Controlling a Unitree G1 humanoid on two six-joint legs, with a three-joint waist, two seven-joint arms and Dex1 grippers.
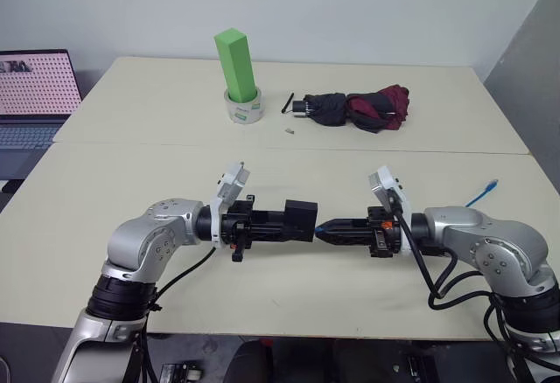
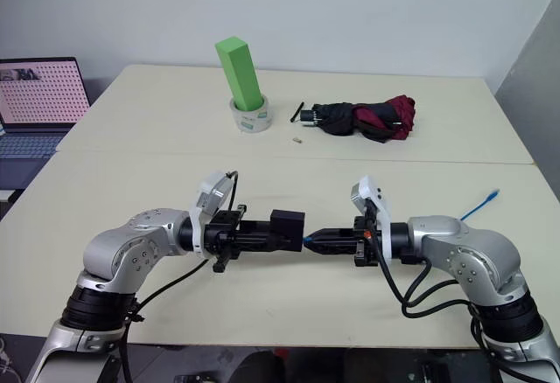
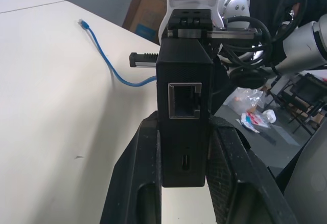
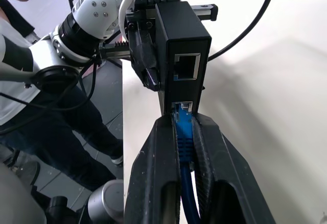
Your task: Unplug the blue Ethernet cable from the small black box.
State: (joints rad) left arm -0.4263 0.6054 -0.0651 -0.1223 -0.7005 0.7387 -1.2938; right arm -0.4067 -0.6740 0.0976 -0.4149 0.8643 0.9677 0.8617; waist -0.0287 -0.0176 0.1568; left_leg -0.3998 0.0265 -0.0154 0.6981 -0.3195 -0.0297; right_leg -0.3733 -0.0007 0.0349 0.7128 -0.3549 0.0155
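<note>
Blue Ethernet cable plug sat pinched in the right gripper, while the left gripper squeezed the small black box steady for pulling.

Both arms had rounded silver-grey shells with small dark screw holes, joined by black ribbed collars. A white angled bracket sat on each wrist. Black cables looped loosely from the forearms. The left gripper and right gripper were black, their fingers long, tapered and finely textured inside. An orange mark showed on the right wrist.
</note>
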